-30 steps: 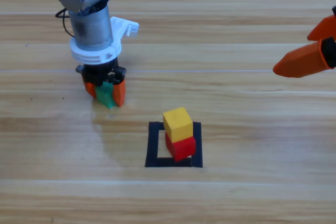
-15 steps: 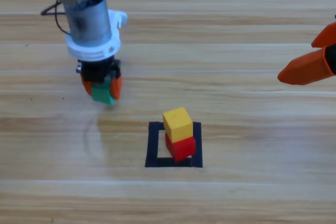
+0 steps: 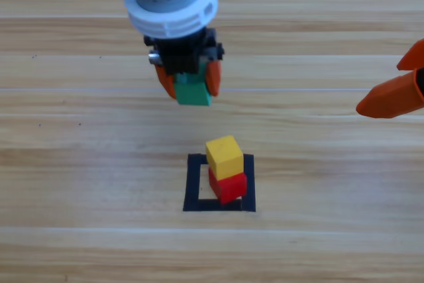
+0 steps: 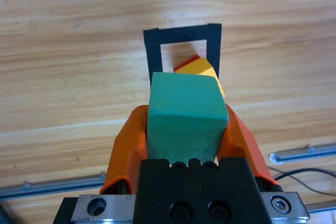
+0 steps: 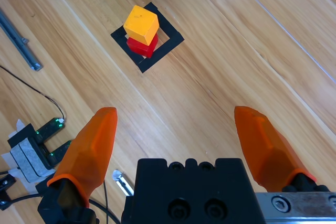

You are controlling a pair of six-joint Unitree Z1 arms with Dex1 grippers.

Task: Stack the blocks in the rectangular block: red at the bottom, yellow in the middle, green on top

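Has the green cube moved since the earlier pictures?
Yes. Held in the left gripper, the green cube moved right and up, nearer the tape rectangle.

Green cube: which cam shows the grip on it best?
Left wrist view: the green cube fills the centre, clamped between the left gripper jaws. The high view shows only part of it under the wrist. The right wrist view misses it.
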